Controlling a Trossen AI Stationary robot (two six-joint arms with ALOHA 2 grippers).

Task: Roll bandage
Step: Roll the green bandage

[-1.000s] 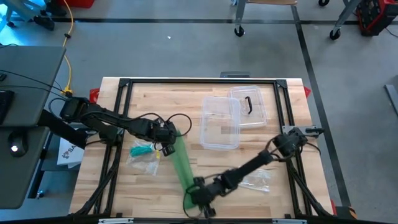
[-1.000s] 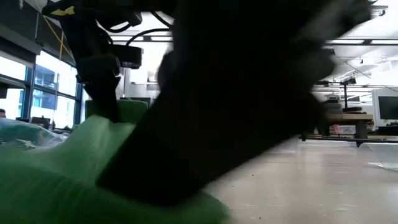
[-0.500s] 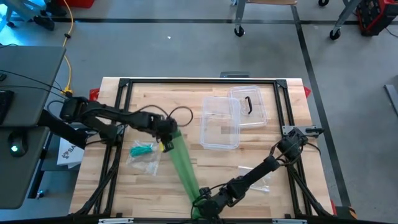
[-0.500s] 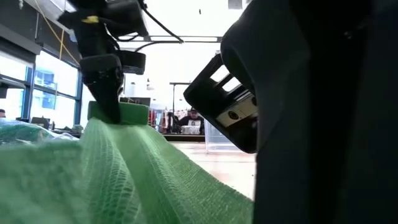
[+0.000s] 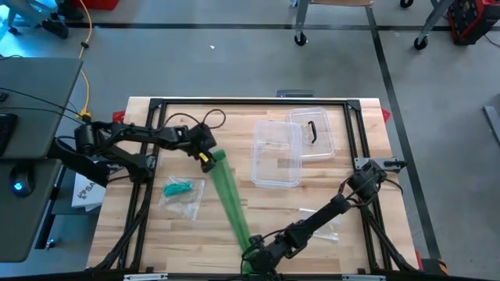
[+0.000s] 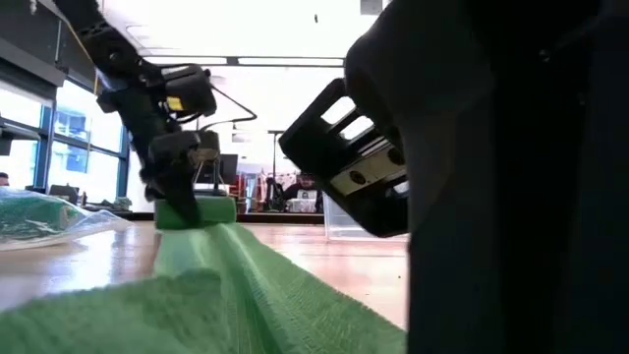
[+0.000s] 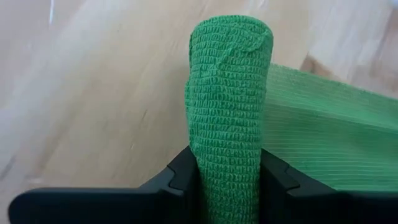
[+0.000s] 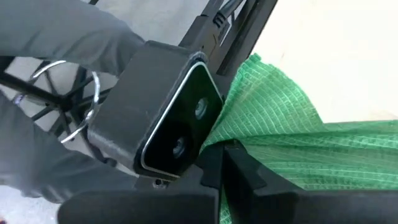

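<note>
A green bandage lies part unrolled on the wooden table [image 5: 156, 234]. Its roll [image 5: 218, 157] [image 7: 229, 118] sits at the far end of the strip, between the fingers of my left gripper [image 5: 208, 153] [image 6: 183, 187], which is shut on it. The flat strip [image 5: 233, 204] [image 6: 246, 285] runs from the roll toward the near edge. There my right gripper [image 5: 255, 253] [image 8: 227, 157] is shut on the strip's near end. In the low view the right arm [image 6: 511, 197] fills the right half. My left gripper pinches the roll's curved sides [image 7: 200, 163] between its two fingers [image 7: 184, 173], which lie along the roll. They come slanting down from the table's left. The roll's underside rests on the table, and the strip leaves it on one side [image 7: 323, 140]. My right gripper has the strip's near end [image 8: 252, 146] between its shut fingers [image 8: 239, 177], which slant down. The free end bunches beyond them [image 8: 264, 84]. The strip lies flat on the table toward the roll. The fingers hide how many layers they hold.
A clear plastic box [image 5: 276, 154] and its lid [image 5: 313, 133] stand at the far right of the strip. A clear bag with a teal bundle [image 5: 181, 191] lies to the strip's left, another clear wrapper [image 5: 324, 224] to its right. The low camera [image 8: 171, 118] stands beside the right gripper.
My left gripper has carried the roll toward the table's far edge and down onto the wood, turning as it went. The strip has drawn out longer and lies lower and flatter. My right gripper has shifted a little toward the near edge with the strip's end.
</note>
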